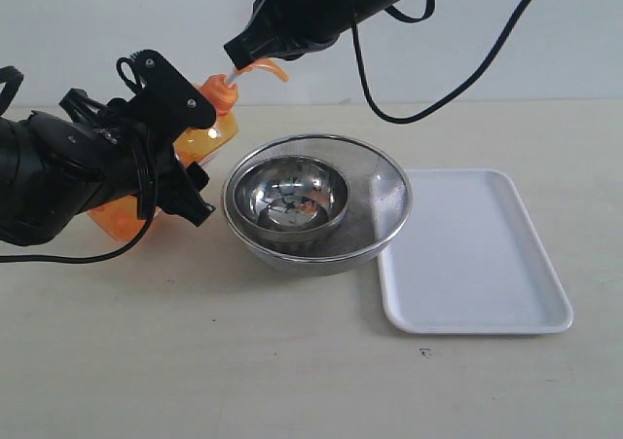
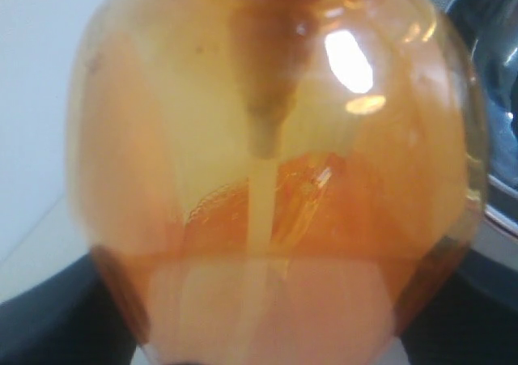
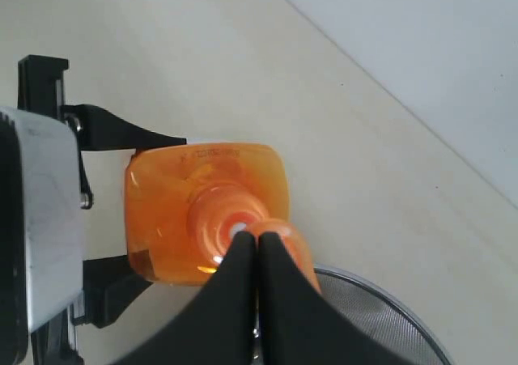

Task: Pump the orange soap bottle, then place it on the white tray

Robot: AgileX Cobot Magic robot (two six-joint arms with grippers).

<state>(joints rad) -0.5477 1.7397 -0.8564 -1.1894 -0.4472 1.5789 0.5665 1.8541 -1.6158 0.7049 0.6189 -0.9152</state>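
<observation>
The orange soap bottle stands left of the bowls, leaning toward them, with my left gripper shut around its body. In the left wrist view the translucent bottle fills the frame, with dark fingers at both lower corners. My right gripper comes down from above with its jaws shut, tips resting on the orange pump head; a short piece of white stem shows beneath. From the right wrist the closed fingertips sit on the pump head over the bottle. The white tray lies at the right.
Nested steel bowls inside a wider mesh bowl stand between the bottle and the tray, the mesh rim overlapping the tray's left edge. The right arm's black cable hangs above the bowls.
</observation>
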